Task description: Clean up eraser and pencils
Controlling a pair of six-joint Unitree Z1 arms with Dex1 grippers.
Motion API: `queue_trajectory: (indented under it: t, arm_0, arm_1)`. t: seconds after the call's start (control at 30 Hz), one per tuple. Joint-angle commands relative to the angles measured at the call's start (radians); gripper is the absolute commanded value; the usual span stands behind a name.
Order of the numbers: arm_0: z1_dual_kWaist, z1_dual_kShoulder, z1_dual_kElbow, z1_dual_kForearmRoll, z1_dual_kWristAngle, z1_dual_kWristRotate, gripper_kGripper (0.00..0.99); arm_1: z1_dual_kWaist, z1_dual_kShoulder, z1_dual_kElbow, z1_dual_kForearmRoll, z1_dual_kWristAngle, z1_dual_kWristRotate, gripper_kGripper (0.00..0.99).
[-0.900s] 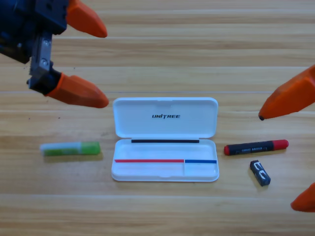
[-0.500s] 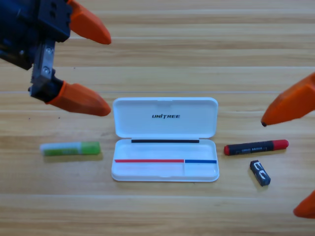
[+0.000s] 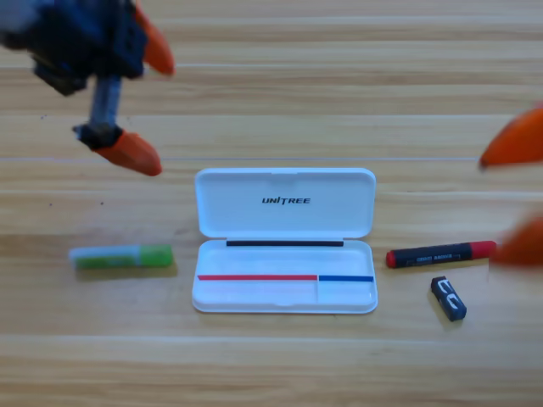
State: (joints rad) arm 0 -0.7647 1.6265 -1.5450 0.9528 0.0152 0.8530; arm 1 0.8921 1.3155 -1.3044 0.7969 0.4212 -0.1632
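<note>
The red pencil (image 3: 441,253) with a black band lies flat just right of the open white case (image 3: 339,216). Below its right half the small dark eraser (image 3: 448,298) rests on the wood. The pale and bright green pencil (image 3: 121,256) lies left of the case. My left gripper (image 3: 159,119) hangs open at the upper left, above and behind the green pencil and clear of it. My right gripper (image 3: 489,208) shows blurred at the right edge, open, its lower jaw close to the red pencil's right end. Neither gripper holds anything.
The case lies open in the middle of the wooden table (image 3: 280,365), lid tipped back and tray towards the front, with nothing loose inside. Bare wood stretches in front of the case and behind it.
The left gripper has moved down and sideways. The right gripper's two jaws have shifted upward and stand closer together, the lower one now beside the red pencil's end. Pencils, eraser and case have not moved.
</note>
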Motion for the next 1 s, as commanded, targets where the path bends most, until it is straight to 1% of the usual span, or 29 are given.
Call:
queue_trajectory:
  t: [0.03, 0.1, 0.13, 0.17, 0.27, 0.3, 0.33, 0.47, 0.57, 0.87, 1.0]
  arm_0:
    - [0.193, 0.227, 0.04, 0.004, 0.02, 0.069, 0.985]
    - [0.211, 0.274, 0.051, 0.003, 0.028, 0.069, 0.985]
    - [0.217, 0.294, 0.057, 0.003, 0.029, 0.069, 0.985]
    - [0.226, 0.309, 0.065, 0.001, 0.029, 0.069, 0.985]
    - [0.239, 0.343, 0.094, -0.017, 0.029, 0.064, 0.985]
    - [0.24, 0.348, 0.111, -0.031, 0.029, 0.063, 0.985]
    - [0.24, 0.349, 0.129, -0.046, 0.029, 0.061, 0.985]
    - [0.242, 0.354, 0.203, -0.115, 0.029, 0.058, 0.983]
    - [0.242, 0.355, 0.266, -0.18, 0.029, 0.058, 0.983]
    - [0.249, 0.368, 0.368, -0.281, 0.026, 0.069, 0.982]
    - [0.252, 0.369, 0.408, -0.325, 0.026, 0.07, 0.983]
  arm_1:
    - [-0.236, 0.119, -0.009, 0.056, -0.117, 0.019, 0.983]
    - [-0.245, 0.168, -0.004, 0.064, -0.254, 0.068, 0.979]
    - [-0.245, 0.202, -0.003, 0.073, -0.306, 0.088, 0.977]
    - [-0.242, 0.24, -0.001, 0.085, -0.328, 0.097, 0.977]
    - [-0.242, 0.341, 0.02, 0.094, -0.329, 0.114, 0.966]
    - [-0.237, 0.369, 0.027, 0.094, -0.343, 0.122, 0.956]
    - [-0.229, 0.395, 0.028, 0.094, -0.366, 0.131, 0.951]
    - [-0.209, 0.472, 0.036, 0.093, -0.387, 0.162, 0.948]
    - [-0.202, 0.525, 0.024, 0.093, -0.395, 0.208, 0.928]
    - [-0.16, 0.633, 0.008, 0.093, -0.387, 0.292, 0.922]
    - [-0.142, 0.676, -0.013, 0.088, -0.387, 0.307, 0.896]
